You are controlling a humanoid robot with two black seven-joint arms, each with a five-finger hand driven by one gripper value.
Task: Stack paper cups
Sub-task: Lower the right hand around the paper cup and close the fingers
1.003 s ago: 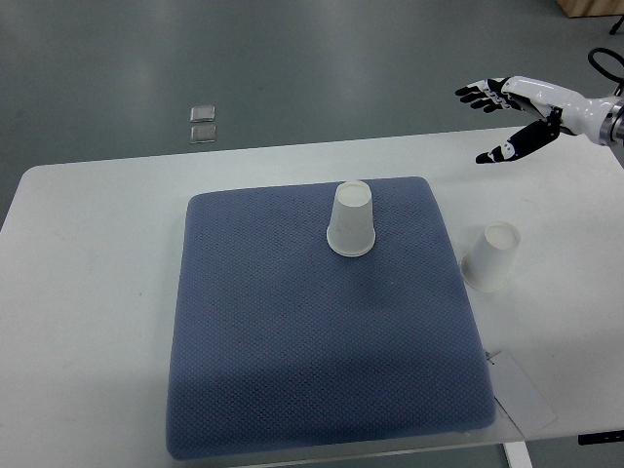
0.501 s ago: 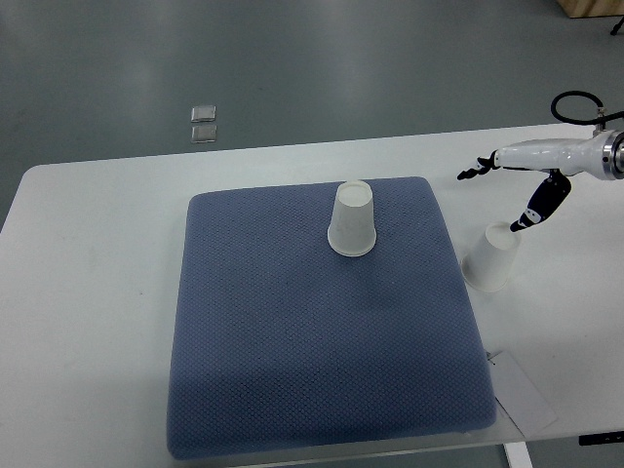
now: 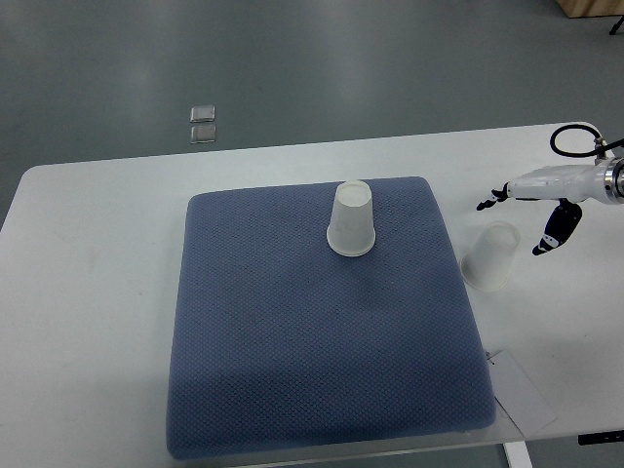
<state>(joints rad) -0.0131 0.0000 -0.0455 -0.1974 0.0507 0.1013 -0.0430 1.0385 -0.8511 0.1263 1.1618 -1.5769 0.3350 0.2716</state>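
Reaching for the off-mat paper cup (image 3: 490, 257) on the desk (image 3: 88, 253), the right robot hand (image 3: 531, 216) hovers beside it, fingers apart; next it must close, then carry it to the mat's cup (image 3: 351, 218).

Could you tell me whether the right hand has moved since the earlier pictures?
Yes. The right hand has come down from beyond the table's far edge to just above the cup on the table.

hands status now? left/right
Left: not in view.
Right hand: open, fingers spread, holding nothing, beside the paper cup on the table.
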